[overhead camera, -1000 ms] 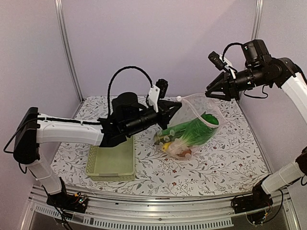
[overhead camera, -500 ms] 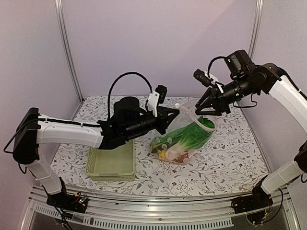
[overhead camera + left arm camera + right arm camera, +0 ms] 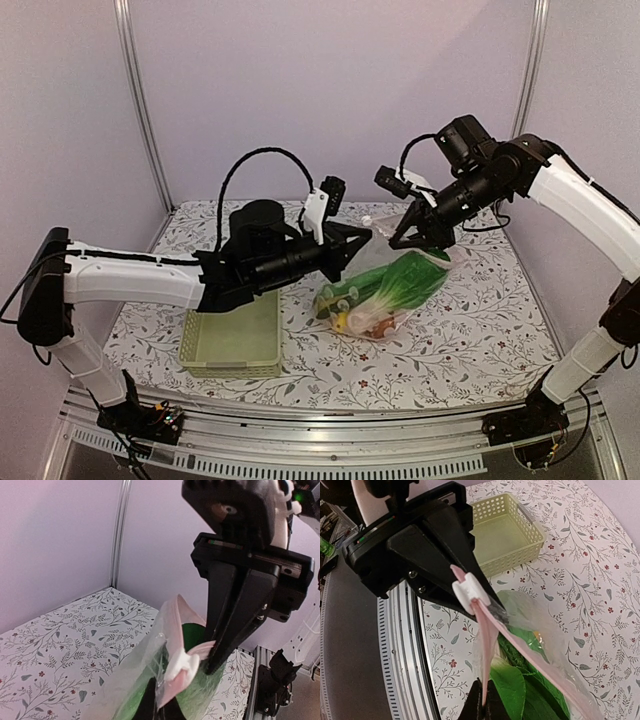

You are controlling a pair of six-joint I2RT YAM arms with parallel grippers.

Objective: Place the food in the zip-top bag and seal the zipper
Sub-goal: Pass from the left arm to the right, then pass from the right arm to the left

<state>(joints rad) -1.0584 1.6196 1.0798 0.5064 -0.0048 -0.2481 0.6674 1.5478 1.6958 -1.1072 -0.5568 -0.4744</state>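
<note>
The zip-top bag [image 3: 385, 290] hangs just above the table between my two grippers, with the food inside: green-white bok choy [image 3: 408, 278], a yellow piece [image 3: 341, 321] and other small pieces. My left gripper [image 3: 367, 233] is shut on the pale pink zipper [image 3: 175, 680] at its end, right by the white slider [image 3: 187, 662]. My right gripper [image 3: 398, 240] is shut on the same zipper [image 3: 487, 645] a short way along, close to the left gripper. In the right wrist view the slider [image 3: 470, 592] sits at the left gripper's tips and bok choy leaves [image 3: 512, 690] fill the bag below.
A pale green slotted basket [image 3: 230, 340] stands on the floral tablecloth under my left forearm; it also shows in the right wrist view [image 3: 505, 530]. The metal table rail [image 3: 400, 645] runs along the near edge. Walls close the back and sides.
My right gripper has come down and to the left from high on the right and closed on the zipper beside the left gripper. The bag's mouth has narrowed and the bag has shifted slightly left.
</note>
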